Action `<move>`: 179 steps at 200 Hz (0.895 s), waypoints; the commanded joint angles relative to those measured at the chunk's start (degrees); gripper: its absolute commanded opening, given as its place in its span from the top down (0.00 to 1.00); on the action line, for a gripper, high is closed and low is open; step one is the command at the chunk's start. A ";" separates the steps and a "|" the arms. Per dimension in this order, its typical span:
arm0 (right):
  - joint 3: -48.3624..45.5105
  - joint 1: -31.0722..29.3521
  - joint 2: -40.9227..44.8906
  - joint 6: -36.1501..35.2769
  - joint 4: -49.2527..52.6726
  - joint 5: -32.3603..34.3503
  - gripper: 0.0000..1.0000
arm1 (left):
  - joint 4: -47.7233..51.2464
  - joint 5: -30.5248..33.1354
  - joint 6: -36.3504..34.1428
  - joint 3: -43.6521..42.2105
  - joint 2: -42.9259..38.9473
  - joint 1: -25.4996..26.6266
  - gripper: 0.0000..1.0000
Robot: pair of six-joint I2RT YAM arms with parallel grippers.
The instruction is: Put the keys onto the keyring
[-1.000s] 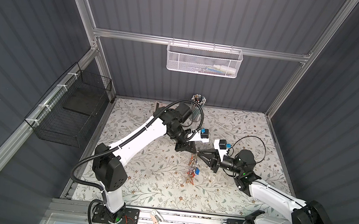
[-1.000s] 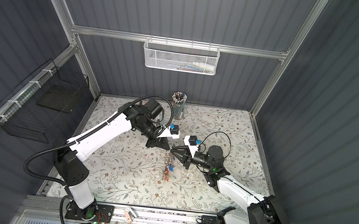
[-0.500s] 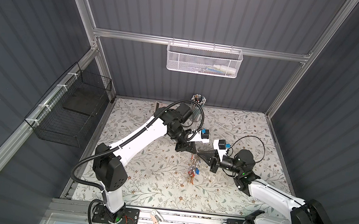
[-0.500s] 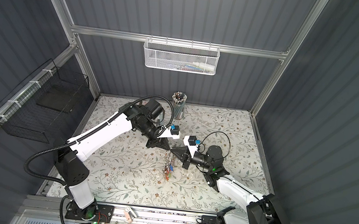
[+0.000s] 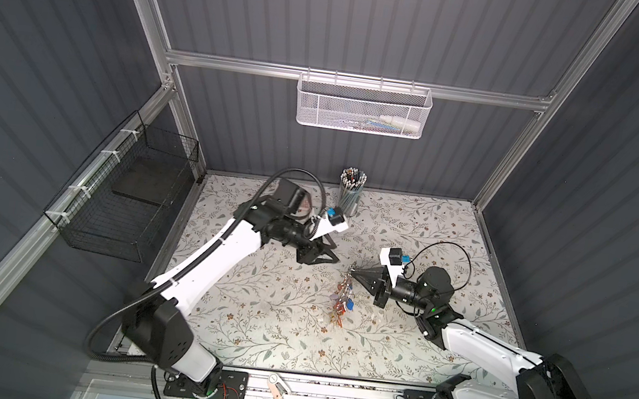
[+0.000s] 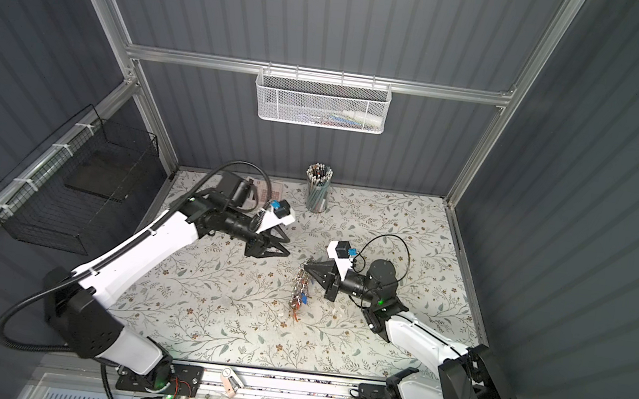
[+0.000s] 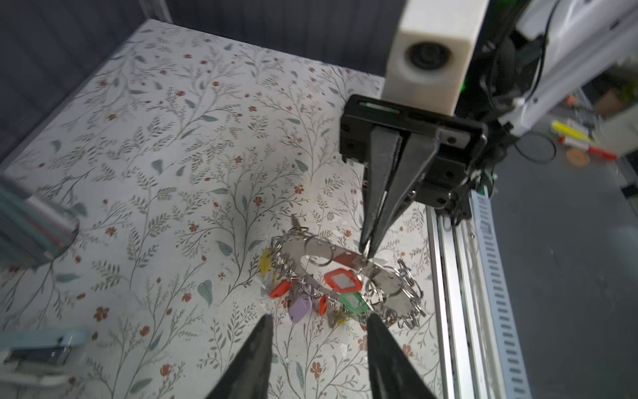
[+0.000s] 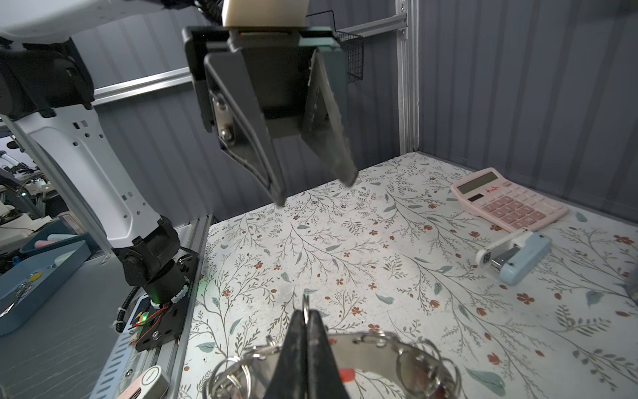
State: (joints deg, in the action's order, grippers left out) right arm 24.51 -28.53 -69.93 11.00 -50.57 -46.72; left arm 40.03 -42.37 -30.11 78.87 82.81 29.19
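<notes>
Keyring [image 7: 310, 246] hangs tilted from right gripper [image 7: 365, 247], clamped on split ring [image 8: 305, 305], presumably steadying it; left gripper [image 8: 314, 190] part-open, empty, standing clear.

No text, number or brand could be read anywhere. The calculator [image 8: 507, 200] bore a small red mark under its display and signs on its buttons, all too blurred to make out, and the stapler [image 8: 514, 257] just beside the calculator carried a small dark print on its white end, equally illegible. Well apart from the calculator, the tags on the keys [image 7: 341, 280] held pale slips on which no writing could be made out, and the white stick [image 8: 148, 380] had only a faint grey marking.
</notes>
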 commanded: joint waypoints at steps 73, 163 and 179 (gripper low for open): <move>-0.22 0.02 -0.41 3.86 -9.46 -1.62 1.00 | -47.31 -9.00 27.19 -26.96 -5.29 2.42 0.43; -0.01 0.11 -0.38 3.85 -8.94 -1.71 1.00 | -51.46 -11.88 25.18 -28.21 -3.35 3.94 0.49; 0.17 0.06 -0.72 3.94 -8.98 -1.88 1.00 | -53.21 -14.64 25.84 -28.82 -3.23 3.96 0.47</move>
State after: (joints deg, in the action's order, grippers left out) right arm 23.90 -28.53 -70.63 14.55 -55.31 -47.66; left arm -10.33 -52.23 -4.64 51.11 79.75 33.23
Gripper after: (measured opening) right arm 0.044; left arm 0.528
